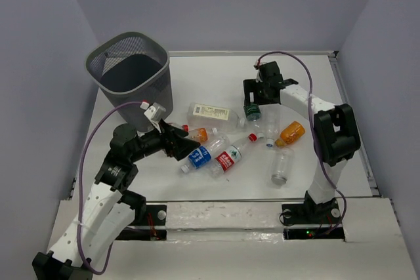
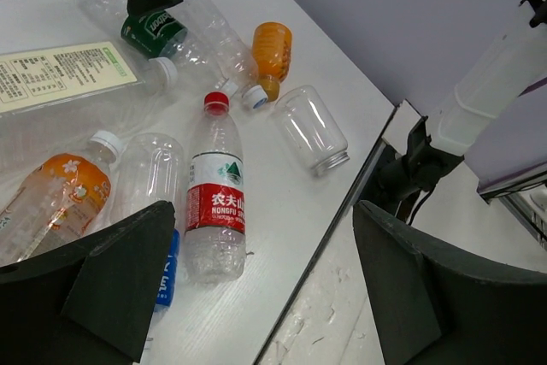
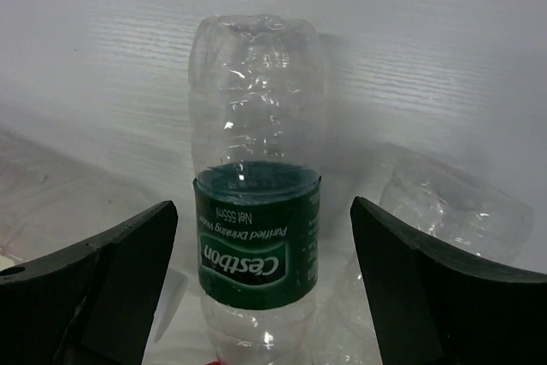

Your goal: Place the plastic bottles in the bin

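Several plastic bottles lie in a loose cluster mid-table. My right gripper [image 1: 253,104] is open, its fingers either side of a clear green-labelled bottle [image 3: 256,245] without touching it. My left gripper [image 1: 187,143] is open and empty, high over the cluster's left side. In the left wrist view its left finger [image 2: 102,279] covers part of a blue-labelled bottle [image 1: 198,157], with a red-labelled bottle [image 2: 215,203] just beside it. An orange bottle [image 2: 60,198] and a squarish white-labelled bottle [image 1: 213,115] lie nearby. The dark mesh bin [image 1: 131,73] stands at the back left.
A small orange bottle [image 1: 290,133], a clear jar-like bottle [image 1: 281,166] and a clear bottle [image 1: 269,126] lie to the right of the cluster. The table's near edge [image 2: 342,211] runs under my left gripper [image 2: 263,237]. Grey walls enclose the table.
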Robot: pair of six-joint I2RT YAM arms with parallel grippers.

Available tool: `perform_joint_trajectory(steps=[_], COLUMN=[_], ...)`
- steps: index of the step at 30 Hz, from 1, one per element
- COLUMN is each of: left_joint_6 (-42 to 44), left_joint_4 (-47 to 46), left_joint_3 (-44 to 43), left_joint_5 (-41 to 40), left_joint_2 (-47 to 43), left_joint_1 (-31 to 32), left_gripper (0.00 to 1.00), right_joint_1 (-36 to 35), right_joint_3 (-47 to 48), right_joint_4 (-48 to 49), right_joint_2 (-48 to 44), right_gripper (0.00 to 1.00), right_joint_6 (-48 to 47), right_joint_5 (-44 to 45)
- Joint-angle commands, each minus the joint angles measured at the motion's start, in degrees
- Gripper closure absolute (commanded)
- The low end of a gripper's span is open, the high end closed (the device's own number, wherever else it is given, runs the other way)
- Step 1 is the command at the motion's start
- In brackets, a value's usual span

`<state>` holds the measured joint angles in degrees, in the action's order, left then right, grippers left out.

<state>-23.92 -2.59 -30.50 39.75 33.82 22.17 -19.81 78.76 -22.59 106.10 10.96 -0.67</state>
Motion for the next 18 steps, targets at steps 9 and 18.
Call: perform_joint_trajectory(steps=[9, 18], left_joint_6=[-0.1, 4.4], left_joint_4=[-0.6, 7.8], left_joint_3=[-3.3, -14.2], left_joint_5=[-1.2, -28.0], left_joint_2=[9.7, 22.9], left_joint_1=[4.8, 27.6], left_gripper=[0.05, 0.01], right_joint_1=[-1.9, -1.9], right_joint_3=[7.8, 8.7], right_joint_4=[-0.1, 0.4], right_joint_2=[7.6, 2.7], right_gripper=[0.25, 0.57], right_joint_6=[-2.9, -3.2], right_joint_5=[0.3, 3.1])
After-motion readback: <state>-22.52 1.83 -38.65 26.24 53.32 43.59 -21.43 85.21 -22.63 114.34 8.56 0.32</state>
